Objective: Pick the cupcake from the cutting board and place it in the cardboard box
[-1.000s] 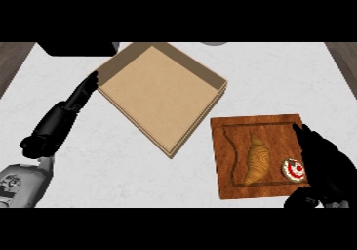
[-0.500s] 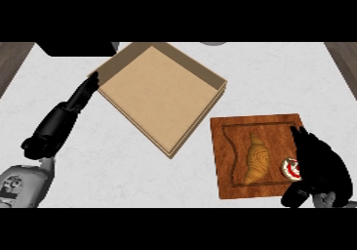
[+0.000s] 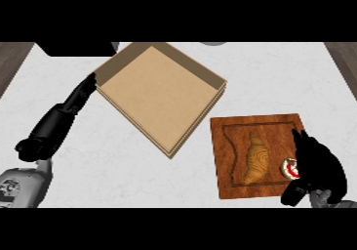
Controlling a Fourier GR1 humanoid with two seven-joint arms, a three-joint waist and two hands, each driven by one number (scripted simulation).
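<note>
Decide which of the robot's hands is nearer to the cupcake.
Right. The right hand lies over the cupcake on the cutting board; the left hand rests beside the cardboard box.

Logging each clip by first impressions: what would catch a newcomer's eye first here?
Probably the big open cardboard box, set cornerwise at the counter's middle, with the left hand stretched flat along its left edge. Next, the wooden cutting board at lower right, holding a croissant, where the right hand covers part of a red-and-white cupcake.
</note>
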